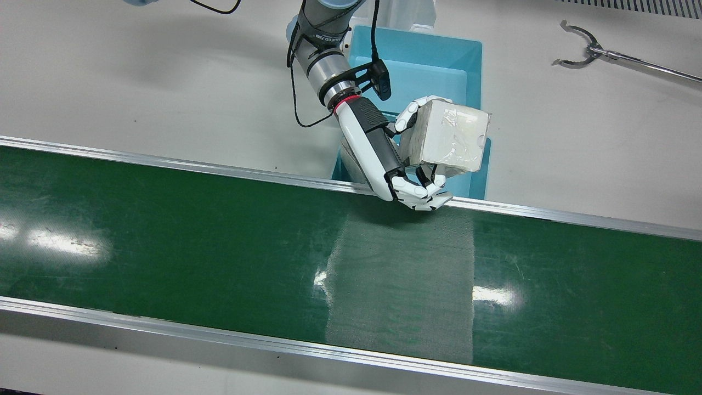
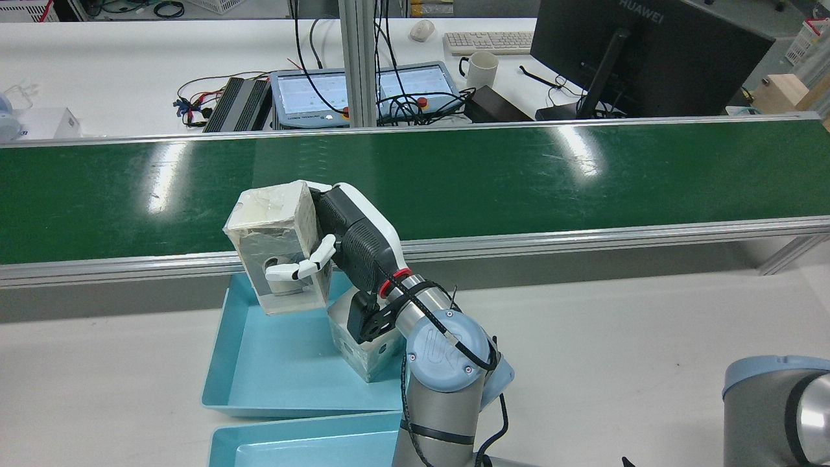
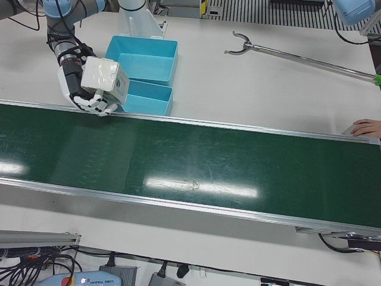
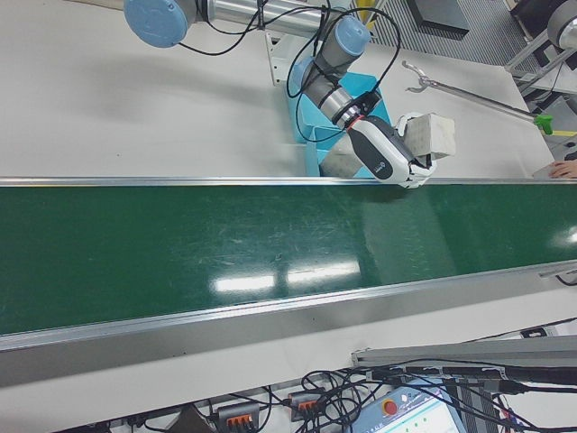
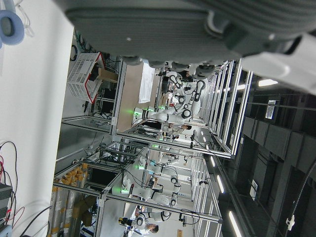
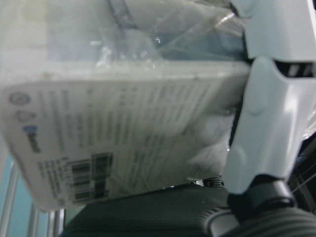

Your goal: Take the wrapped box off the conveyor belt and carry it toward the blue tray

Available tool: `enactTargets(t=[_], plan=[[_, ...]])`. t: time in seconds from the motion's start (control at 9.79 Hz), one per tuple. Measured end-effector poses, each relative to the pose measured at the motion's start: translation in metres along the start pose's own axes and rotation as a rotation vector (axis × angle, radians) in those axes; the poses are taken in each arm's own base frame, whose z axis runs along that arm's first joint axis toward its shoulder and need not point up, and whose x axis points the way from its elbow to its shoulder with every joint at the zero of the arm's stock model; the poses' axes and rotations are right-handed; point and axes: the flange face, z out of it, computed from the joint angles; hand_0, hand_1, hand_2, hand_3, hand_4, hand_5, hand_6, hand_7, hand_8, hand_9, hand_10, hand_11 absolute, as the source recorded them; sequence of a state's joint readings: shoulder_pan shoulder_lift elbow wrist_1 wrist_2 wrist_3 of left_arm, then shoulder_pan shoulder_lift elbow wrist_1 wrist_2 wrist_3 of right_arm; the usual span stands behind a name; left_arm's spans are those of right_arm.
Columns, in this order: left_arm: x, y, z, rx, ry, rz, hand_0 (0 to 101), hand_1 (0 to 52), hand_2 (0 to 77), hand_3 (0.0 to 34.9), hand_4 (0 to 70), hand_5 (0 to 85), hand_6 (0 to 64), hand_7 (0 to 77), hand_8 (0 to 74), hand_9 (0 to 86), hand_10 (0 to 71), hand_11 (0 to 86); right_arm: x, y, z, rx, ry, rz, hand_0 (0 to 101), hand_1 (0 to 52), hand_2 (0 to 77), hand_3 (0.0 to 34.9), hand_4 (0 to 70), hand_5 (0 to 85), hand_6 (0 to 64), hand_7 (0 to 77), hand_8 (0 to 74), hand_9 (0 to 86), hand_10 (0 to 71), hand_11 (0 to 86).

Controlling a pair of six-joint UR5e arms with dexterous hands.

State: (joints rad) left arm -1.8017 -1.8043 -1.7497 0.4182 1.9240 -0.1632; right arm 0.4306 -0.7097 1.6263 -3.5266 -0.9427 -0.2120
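Front view: my right hand grasps the wrapped box above the blue tray, beside the conveyor belt.

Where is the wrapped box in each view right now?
Front view: wrapped box right of centre, upper half.
Rear view: left of centre, before the belt.
Left-front view: upper left.
Right-front view: upper right.
Right hand view: fills the picture, label showing.
Left hand view: not in it.
Shared landmark: the blue tray beside the belt, below the box.
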Motion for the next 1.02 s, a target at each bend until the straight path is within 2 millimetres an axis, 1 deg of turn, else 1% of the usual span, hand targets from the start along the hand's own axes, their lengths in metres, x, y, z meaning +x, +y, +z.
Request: enactTargets(t=[0.1,0.2,0.31,0.41,0.51,0.61,0.72,0.82,0.92,1.02], plan=[[0.000,0.000,0.000,0.000,0.000,0.000,0,0.0,0.5,0.0,0.0,1.1,0.5,0.5,1.1,0.5,0.5,0.5,0.007,0.001,0.001,-0.008,0.018,0.005,50,0.5,33.8,0.0,36.5,56.2,44.2,67.1,45.8,75.3,22.9,34.4],[0.000,0.000,0.000,0.000,0.000,0.000,0,0.0,0.5,0.0,0.0,1.1,0.5,0.5,1.1,0.5,0.5,0.5,0.010,0.002,0.002,-0.014,0.033,0.009,50,0.5,33.8,0.0,30.0,61.1,43.1,73.1,37.1,30.5,9.8,25.1],[0.000,0.000,0.000,0.000,0.000,0.000,0,0.0,0.5,0.0,0.0,1.1,0.5,0.5,0.5,0.5,0.5,0.5,0.012,0.004,0.002,-0.020,0.045,0.012,50,0.5,33.8,0.0,22.4,44.7,43.1,77.4,25.1,18.0,0.0,13.6],[0.000,0.000,0.000,0.000,0.000,0.000,0,0.0,0.5,0.0,0.0,1.1,0.5,0.5,1.1,0.5,0.5,0.5,0.013,0.006,0.001,-0.027,0.055,0.016,51,0.5,33.8,0.0,13.1,34.9,34.9,77.4,14.7,8.2,0.0,1.6],[0.000,0.000,0.000,0.000,0.000,0.000,0,0.0,1.1,0.0,0.0,1.1,0.5,0.5,1.1,0.5,0.5,0.5,0.011,0.009,-0.001,-0.037,0.060,0.024,53,0.5,33.8,0.9,12.0,18.0,26.2,77.4,0.0,2.2,0.0,1.6],[0.000,0.000,0.000,0.000,0.000,0.000,0,0.0,0.5,0.0,0.0,1.1,0.5,0.5,1.1,0.5,0.5,0.5,0.007,0.013,-0.006,-0.048,0.061,0.032,47,19.1,24.0,7.8,8.7,2.7,1.6,73.6,0.0,1.6,0.0,1.1],[0.000,0.000,0.000,0.000,0.000,0.000,0,0.0,0.5,0.0,0.0,1.1,0.5,0.5,1.1,0.5,0.5,0.5,-0.001,0.013,-0.016,-0.058,0.061,0.039,47,19.1,24.0,7.8,8.7,2.7,1.6,73.6,0.0,1.6,0.0,1.1],[0.000,0.000,0.000,0.000,0.000,0.000,0,0.0,0.5,0.0,0.0,1.1,0.5,0.5,1.1,0.5,0.0,0.5,-0.010,0.011,-0.027,-0.063,0.059,0.043,46,12.5,14.2,11.1,7.1,3.3,3.3,42.5,0.0,1.1,0.0,0.5],[0.000,0.000,0.000,0.000,0.000,0.000,0,0.0,0.5,0.0,0.0,1.1,0.5,0.5,1.1,0.5,0.0,0.5,-0.018,0.006,-0.038,-0.064,0.058,0.043,46,12.5,14.2,11.1,7.1,3.3,2.7,42.5,0.0,1.1,0.0,0.5],[0.000,0.000,0.000,0.000,0.000,0.000,0,0.0,0.5,0.0,0.0,1.1,0.5,0.5,1.1,0.5,0.5,0.5,-0.026,0.003,-0.043,-0.063,0.054,0.041,44,2.2,4.9,13.1,5.4,1.6,1.1,31.1,0.0,1.6,0.0,0.5]])
